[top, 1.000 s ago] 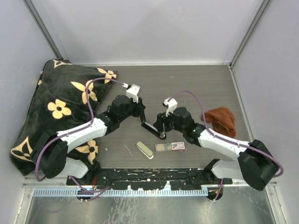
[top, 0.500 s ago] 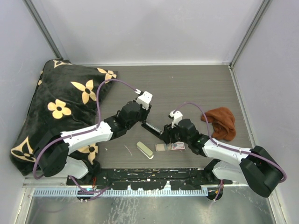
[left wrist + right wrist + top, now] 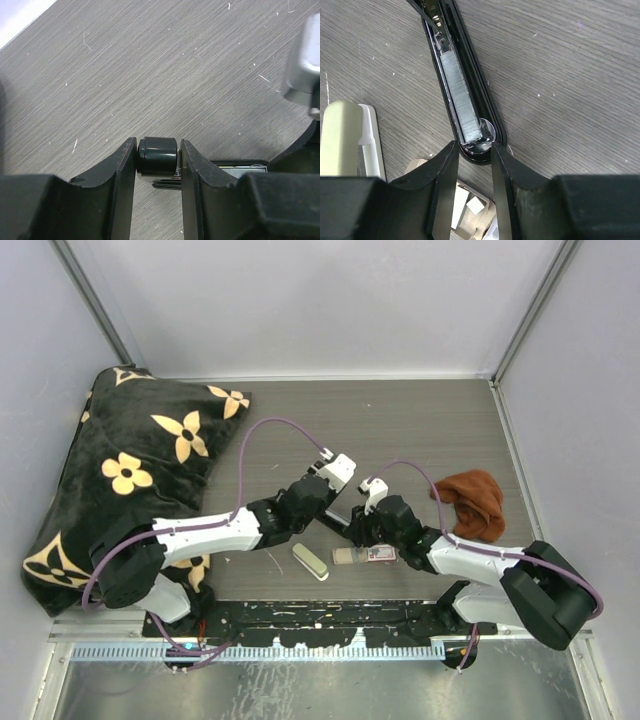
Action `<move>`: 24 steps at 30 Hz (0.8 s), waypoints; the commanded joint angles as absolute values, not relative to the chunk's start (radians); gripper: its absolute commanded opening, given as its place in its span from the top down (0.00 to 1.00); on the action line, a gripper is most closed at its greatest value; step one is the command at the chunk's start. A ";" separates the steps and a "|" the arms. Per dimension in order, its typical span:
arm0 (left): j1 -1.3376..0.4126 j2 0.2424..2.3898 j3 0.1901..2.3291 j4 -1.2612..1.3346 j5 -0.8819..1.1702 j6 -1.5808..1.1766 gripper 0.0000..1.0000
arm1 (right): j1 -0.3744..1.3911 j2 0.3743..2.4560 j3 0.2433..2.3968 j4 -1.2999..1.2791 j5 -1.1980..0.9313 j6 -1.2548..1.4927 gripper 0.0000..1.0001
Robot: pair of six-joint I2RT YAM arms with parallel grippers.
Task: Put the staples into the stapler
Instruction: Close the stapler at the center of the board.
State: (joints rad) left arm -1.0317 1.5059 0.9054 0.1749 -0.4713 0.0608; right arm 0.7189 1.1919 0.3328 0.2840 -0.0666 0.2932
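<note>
The black stapler point(image 3: 338, 515) lies open between my two grippers at mid-table. My left gripper point(image 3: 323, 506) is shut on the round black front end point(image 3: 157, 156) of its raised top arm. In the right wrist view the stapler's channel point(image 3: 481, 95) faces up, and a silvery strip of staples point(image 3: 457, 90) lies inside it. My right gripper point(image 3: 474, 146) has its fingertips closing in on both sides of the stapler's front tip. The small red-and-white staple box point(image 3: 368, 554) lies just below that tip, with its open cardboard point(image 3: 470, 205) showing between the fingers.
A cream-green oblong point(image 3: 310, 561) lies left of the box, near the front edge. A brown cloth point(image 3: 472, 502) sits at the right. A black flowered cushion point(image 3: 130, 470) fills the left side. Grey walls close in the back and both sides.
My left arm has swung right and nearer with the front end of the stapler's top arm. My right gripper has dropped towards the front edge, and its jaws have narrowed around the stapler's front tip.
</note>
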 commanded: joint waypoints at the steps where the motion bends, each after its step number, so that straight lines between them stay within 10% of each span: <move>1: -1.079 1.556 0.919 0.098 -0.479 0.018 0.99 | 0.725 1.211 0.367 0.334 -0.041 0.314 0.64; 15: -1.187 1.627 0.956 0.055 -0.568 0.022 0.88 | 0.726 1.169 0.345 0.322 -0.008 0.382 0.68; 24: -1.216 1.667 0.973 0.027 -0.578 -0.012 0.75 | 0.727 0.910 0.323 0.082 0.201 0.460 0.47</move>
State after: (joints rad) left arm -1.1984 1.6291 0.9764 0.1036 -0.6773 0.1173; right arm 0.7231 1.0222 0.3210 0.1852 0.0589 0.4068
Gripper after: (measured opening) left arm 0.358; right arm 0.490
